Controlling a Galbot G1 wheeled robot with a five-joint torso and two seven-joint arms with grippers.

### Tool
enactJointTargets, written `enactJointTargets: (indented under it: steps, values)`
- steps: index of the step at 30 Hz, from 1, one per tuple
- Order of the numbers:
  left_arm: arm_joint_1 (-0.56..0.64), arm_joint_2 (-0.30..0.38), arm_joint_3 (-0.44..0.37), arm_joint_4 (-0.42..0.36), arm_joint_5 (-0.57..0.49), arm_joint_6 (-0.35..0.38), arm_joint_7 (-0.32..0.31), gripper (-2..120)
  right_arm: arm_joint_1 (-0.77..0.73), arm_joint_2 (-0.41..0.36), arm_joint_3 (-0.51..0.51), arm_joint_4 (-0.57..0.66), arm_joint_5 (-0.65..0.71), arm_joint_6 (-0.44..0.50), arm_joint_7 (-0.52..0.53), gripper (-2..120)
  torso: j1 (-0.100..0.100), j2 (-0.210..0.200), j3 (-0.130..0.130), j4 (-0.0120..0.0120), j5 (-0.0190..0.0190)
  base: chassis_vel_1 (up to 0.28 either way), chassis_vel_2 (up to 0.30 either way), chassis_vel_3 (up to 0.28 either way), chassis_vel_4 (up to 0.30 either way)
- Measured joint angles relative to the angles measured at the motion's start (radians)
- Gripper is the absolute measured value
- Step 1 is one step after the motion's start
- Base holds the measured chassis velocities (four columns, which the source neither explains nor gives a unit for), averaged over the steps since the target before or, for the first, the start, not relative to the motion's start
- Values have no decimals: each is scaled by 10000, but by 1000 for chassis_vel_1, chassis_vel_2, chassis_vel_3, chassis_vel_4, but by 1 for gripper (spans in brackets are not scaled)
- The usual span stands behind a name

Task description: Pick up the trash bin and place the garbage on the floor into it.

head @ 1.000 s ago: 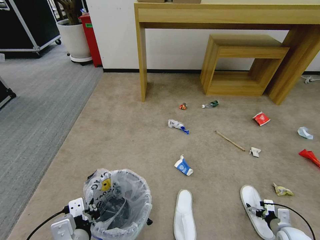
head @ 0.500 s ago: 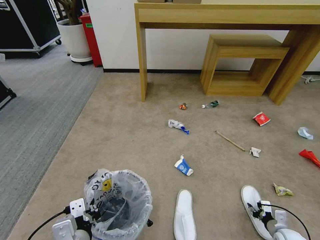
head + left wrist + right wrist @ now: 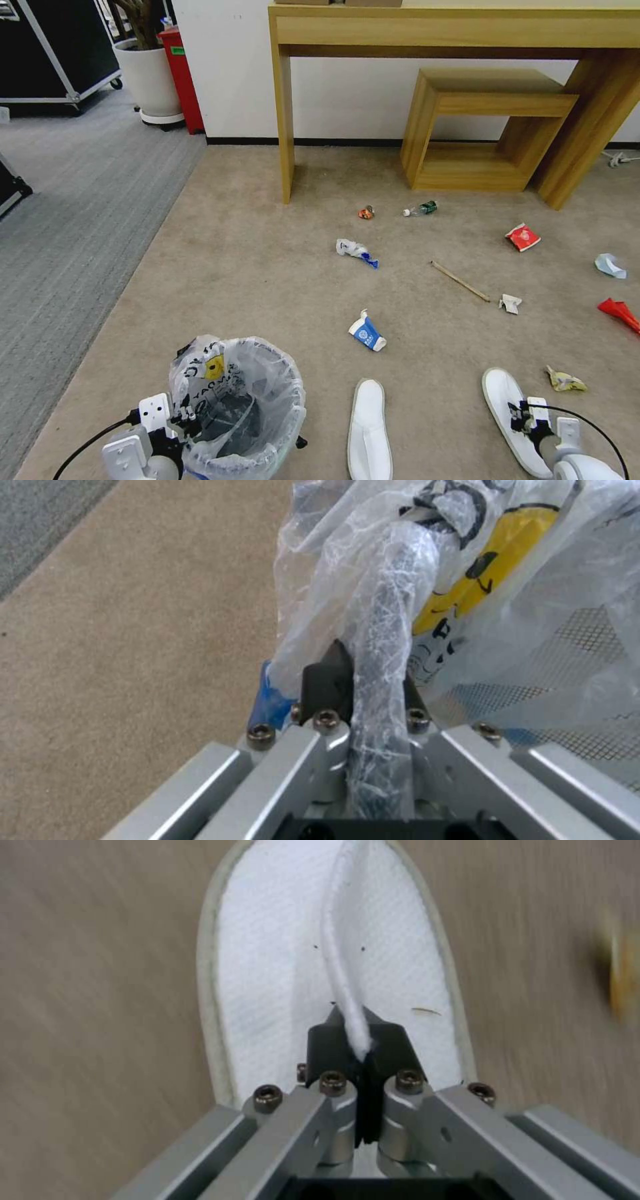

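We see the trash bin (image 3: 237, 407) — small, round, dark mesh under a crinkly translucent bag printed in black with a yellow mark — on the beige short-pile floor (image 3: 253, 267). The left gripper (image 3: 369, 680) is clamped on its bag-wrapped rim. To the bin's right a flat white slipper (image 3: 369, 430) lies, and farther right a second slipper (image 3: 287, 965), its raised fabric strap pinched tight by the right gripper (image 3: 360, 1037). Beyond the bin lie a crumpled blue-and-white wrapper (image 3: 366, 333), a thin wooden stick (image 3: 459, 281) and a red packet (image 3: 523, 237) — all apart.
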Motion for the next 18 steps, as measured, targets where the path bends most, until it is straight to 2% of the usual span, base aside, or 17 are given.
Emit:
enactJointTargets:
  steps: [1, 2, 3, 4, 5, 6, 7, 9, 10, 12, 13, 14, 17, 18]
  values:
    - [5, 4, -5, -4, -31, 2, -13, 0, -42, -39, 193, 485, 257, 466, -369, 0, 0, 0, 0, 1, -3, 0, 0, 0, 0]
    - [5, 4, -5, -4, -31, 2, -13, 0, -42, -39, 193, 485, 257, 466, -369, 0, 0, 0, 0, 1, -3, 0, 0, 0, 0]
    - [5, 8, -17, -9, -56, 4, -29, 0, -49, -79, 281, 768, 524, 1042, -795, 0, 0, 0, 0, 0, -3, 0, 0, 0, 0]
    - [-7, 13, -31, -25, -106, 9, -43, 0, -9, -158, 347, 1161, 1086, 2113, -1769, 0, 0, 0, 0, 0, -3, 0, 0, 0, 0]
    - [-19, 15, -37, -33, -141, 13, -44, 0, 20, -188, 366, 1332, 1367, 2496, -2216, 0, 0, 0, 0, 0, -1, 0, 0, 0, 0]
    - [-19, 15, -37, -33, -141, 13, -44, 0, 20, -188, 366, 1332, 1367, 2496, -2216, 0, 0, 0, 0, 0, -1, 0, 0, 0, 0]
    - [-31, 17, -45, -37, -169, 17, -46, 0, 53, -228, 383, 1597, 1760, 2847, -2766, 0, 0, 1, 0, 0, -1, 0, 0, 0, 0]
    - [-149, 35, -111, -44, -329, 70, -66, 0, 214, -392, 299, 3195, 3491, 3407, -4396, 0, 0, 0, 0, -1, -6, 0, 0, 0, 0]
    - [-149, 35, -111, -44, -329, 70, -66, 0, 214, -392, 299, 3195, 3491, 3407, -4396, 0, 0, 0, 0, -1, -6, 0, 0, 0, 0]
    - [-249, 34, -193, -48, -470, 105, -68, 0, 407, -533, -185, 4664, 4558, 3311, -4930, 0, 0, 1, -1, 4, -10, 0, 0, 0, 0]
    - [-249, 34, -193, -48, -470, 105, -68, 0, 407, -533, -185, 4664, 4558, 3311, -4930, 0, 0, 1, -1, 4, -10, 0, 0, 0, 0]
    - [-292, 21, -267, -73, -598, 113, -43, 0, 463, -658, -771, 5436, 5060, 3049, -5087, 0, 0, 0, -1, 4, -4, 0, 0, 0, 0]
    - [-521, -69, -329, -91, -850, 107, -12, 0, 728, -834, -2118, 6292, 5460, 2808, -5185, 0, 0, 0, -1, 1, -3, 0, 0, 0, 0]
    - [-521, -69, -329, -91, -850, 107, -12, 0, 728, -834, -2118, 6292, 5460, 2808, -5185, 0, 0, 0, -1, 1, -3, 0, 0, 0, 0]
